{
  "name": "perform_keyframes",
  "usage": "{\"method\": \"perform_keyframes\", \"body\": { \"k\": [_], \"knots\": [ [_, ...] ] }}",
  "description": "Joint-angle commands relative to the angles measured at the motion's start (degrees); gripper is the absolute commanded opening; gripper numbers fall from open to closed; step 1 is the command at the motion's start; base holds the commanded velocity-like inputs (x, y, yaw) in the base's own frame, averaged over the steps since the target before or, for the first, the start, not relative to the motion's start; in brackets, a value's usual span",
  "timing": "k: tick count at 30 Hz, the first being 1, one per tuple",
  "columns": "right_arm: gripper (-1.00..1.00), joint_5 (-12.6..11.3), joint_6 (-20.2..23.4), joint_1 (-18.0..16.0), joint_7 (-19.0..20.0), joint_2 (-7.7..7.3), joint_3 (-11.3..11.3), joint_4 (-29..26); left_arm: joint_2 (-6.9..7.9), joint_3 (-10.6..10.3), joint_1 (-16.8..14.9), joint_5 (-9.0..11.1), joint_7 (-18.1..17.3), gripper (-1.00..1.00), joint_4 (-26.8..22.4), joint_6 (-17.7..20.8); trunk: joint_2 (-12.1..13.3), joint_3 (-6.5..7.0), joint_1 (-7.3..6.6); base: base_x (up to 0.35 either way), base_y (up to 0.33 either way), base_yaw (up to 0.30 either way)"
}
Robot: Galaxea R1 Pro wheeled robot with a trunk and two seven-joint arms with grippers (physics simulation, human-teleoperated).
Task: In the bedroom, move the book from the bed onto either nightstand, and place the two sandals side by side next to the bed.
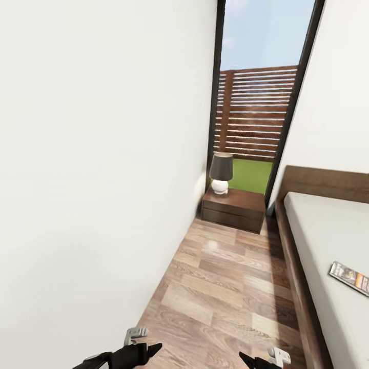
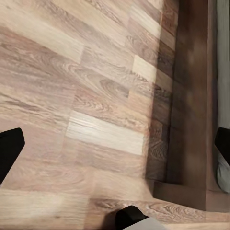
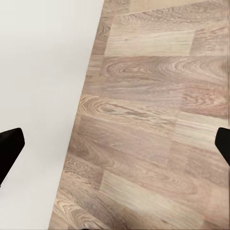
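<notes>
The book (image 1: 351,277), a thin paperback with an orange band, lies flat on the bed (image 1: 318,230) near the right edge of the head view. A dark wooden nightstand (image 1: 234,207) stands at the far end of the aisle, beside the headboard. My left gripper (image 1: 151,350) and right gripper (image 1: 245,357) hang low over the floor at the bottom of the head view, well short of the book. The left gripper (image 2: 115,148) has its fingers wide apart with nothing between them, and so does the right gripper (image 3: 115,146). The two sandals are out of view.
A white wall (image 1: 102,154) closes the aisle's left side and the bed frame (image 2: 191,96) its right, leaving a narrow strip of wood floor (image 1: 225,287). A lamp (image 1: 221,173) stands on the nightstand's left part. Behind it is a tall window (image 1: 256,102).
</notes>
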Motion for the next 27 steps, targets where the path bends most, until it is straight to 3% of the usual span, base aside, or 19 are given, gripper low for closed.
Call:
{"method": "perform_keyframes", "body": {
  "k": [1,13,22,27],
  "knots": [
    [1.0,-0.5,-0.1,-0.1,0.2,-0.03,0.3,0.1,0.02,-0.5,0.0,0.3,-0.1,1.0,0.0,-0.2,0.0,-0.06,0.03,0.292,0.0,-0.258],
    [1.0,-0.5,-0.1,-0.1,0.2,-0.03,0.3,0.1,0.02,-0.5,0.0,0.3,-0.2,1.0,0.0,-0.2,0.0,-0.06,0.03,0.077,0.0,-0.258],
    [1.0,-0.5,-0.1,-0.1,0.2,-0.04,0.3,0.1,0.02,-0.5,0.0,0.3,-0.2,1.0,0.0,-0.2,0.0,-0.06,0.03,0.259,0.0,-0.258],
    [1.0,-0.5,-0.1,-0.1,0.2,-0.05,0.2,0.1,0.02,-0.5,0.0,0.3,-0.2,1.0,0.0,-0.2,0.0,-0.06,0.03,0.063,0.0,-0.258]
  ]
}}
